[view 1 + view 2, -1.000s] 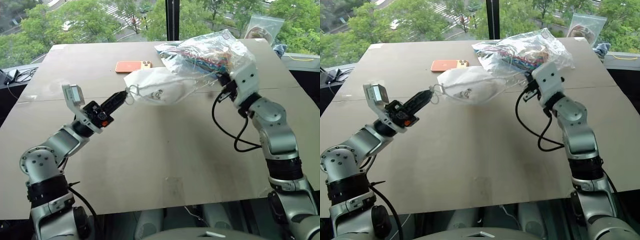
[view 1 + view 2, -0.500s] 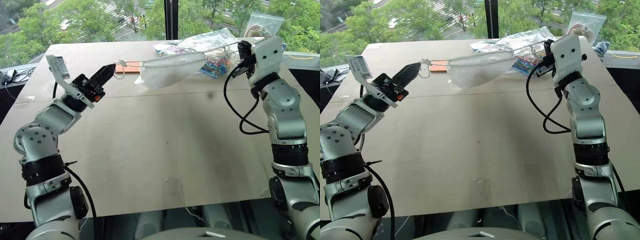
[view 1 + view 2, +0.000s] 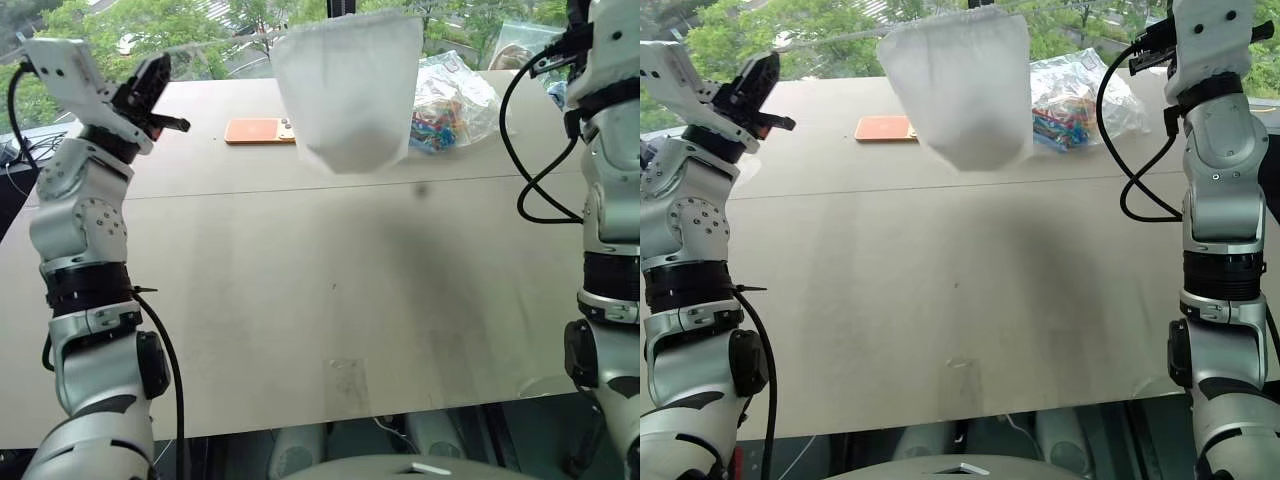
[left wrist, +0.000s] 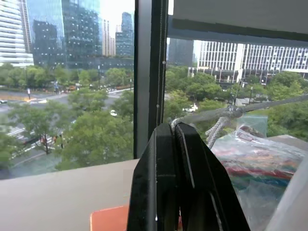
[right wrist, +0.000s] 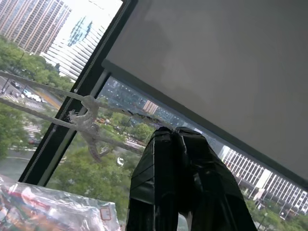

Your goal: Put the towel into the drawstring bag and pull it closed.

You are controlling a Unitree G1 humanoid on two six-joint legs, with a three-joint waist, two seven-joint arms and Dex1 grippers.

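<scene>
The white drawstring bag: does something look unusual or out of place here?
Yes. The drawstring bag hangs in the air above the table, strung on taut cords between the left gripper and the right gripper, both shut.

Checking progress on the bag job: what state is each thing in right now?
drawstring bag: hanging above the table, cords pulled taut to both sides.
left end effector: shut on the cord.
right end effector: shut on the cord.
orange phone: flat on the table.
clear plastic bag: lying on the table.

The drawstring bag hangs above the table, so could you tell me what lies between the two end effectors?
The drawstring bag itself, hanging from taut cords, in the eye views.
</scene>
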